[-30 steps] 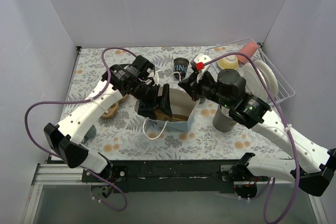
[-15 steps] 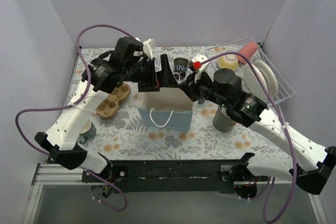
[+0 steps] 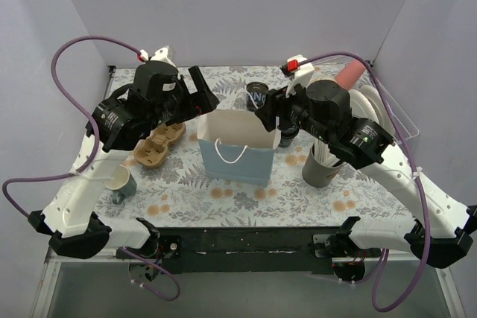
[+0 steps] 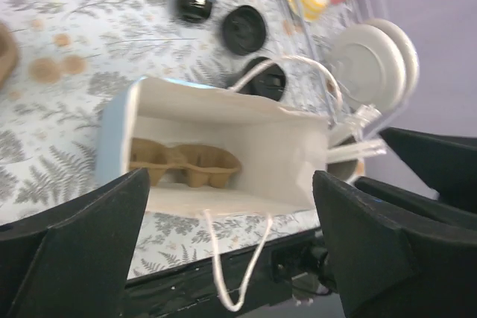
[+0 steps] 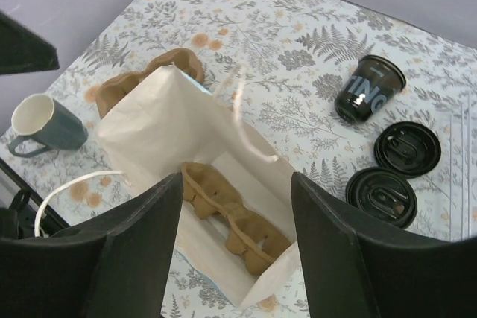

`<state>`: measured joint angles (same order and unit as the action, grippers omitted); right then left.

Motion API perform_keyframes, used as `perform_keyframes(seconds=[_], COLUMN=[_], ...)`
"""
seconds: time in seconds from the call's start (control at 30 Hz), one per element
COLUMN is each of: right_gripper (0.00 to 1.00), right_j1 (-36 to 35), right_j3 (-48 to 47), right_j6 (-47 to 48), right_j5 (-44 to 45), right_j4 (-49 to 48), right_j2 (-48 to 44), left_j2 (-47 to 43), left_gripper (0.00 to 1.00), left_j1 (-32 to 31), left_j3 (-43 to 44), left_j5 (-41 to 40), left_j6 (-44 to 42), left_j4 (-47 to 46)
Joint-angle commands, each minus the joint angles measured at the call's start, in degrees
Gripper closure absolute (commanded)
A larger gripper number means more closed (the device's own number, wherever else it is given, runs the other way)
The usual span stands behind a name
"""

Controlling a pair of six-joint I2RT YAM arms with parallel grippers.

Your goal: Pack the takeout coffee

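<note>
Both grippers are spread wide with nothing between the fingers. The left gripper (image 3: 203, 94) hangs over the bag's (image 3: 232, 156) left rear corner, the right gripper (image 3: 268, 112) over its right rear corner. The bag stands open mid-table, blue outside and white inside, with a brown carrier (image 5: 237, 221) lying on its bottom. A second carrier (image 3: 155, 147) lies on the table left of the bag, and a mug (image 3: 119, 182) sits nearer the front edge. One black cup (image 3: 257, 96) with white lettering sits on the table behind the bag, outside it. Two black lids (image 5: 407, 147) lie flat just right of the cup. A grey holder (image 3: 320, 167) stands right of the bag, and a rack (image 3: 395, 121) with plates is far right.
</note>
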<state>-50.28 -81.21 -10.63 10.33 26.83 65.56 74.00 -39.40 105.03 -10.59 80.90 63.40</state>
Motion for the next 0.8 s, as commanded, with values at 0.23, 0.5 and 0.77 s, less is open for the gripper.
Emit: perform_keyframes(seconds=[0.23, 0.5, 0.77], right_gripper=[0.39, 0.46, 0.92], right_j1=[1.9, 3.2, 3.9], right_j3=[-5.9, -3.7, -4.9], right_j6=[-18.7, -20.9, -20.0], right_j5=[11.0, 11.9, 11.8], right_j4=[18.6, 19.4, 21.9], right_j2=[5.8, 9.6, 10.8], left_j2=[3.7, 6.4, 6.2], left_gripper=[0.25, 0.38, 0.91], left_j1=[3.1, 6.5, 6.8], left_j3=[-8.7, -11.8, -13.6], left_j5=[-8.1, -4.4, 1.4], left_j6=[1.4, -2.5, -4.6], left_j4=[8.7, 4.2, 3.0])
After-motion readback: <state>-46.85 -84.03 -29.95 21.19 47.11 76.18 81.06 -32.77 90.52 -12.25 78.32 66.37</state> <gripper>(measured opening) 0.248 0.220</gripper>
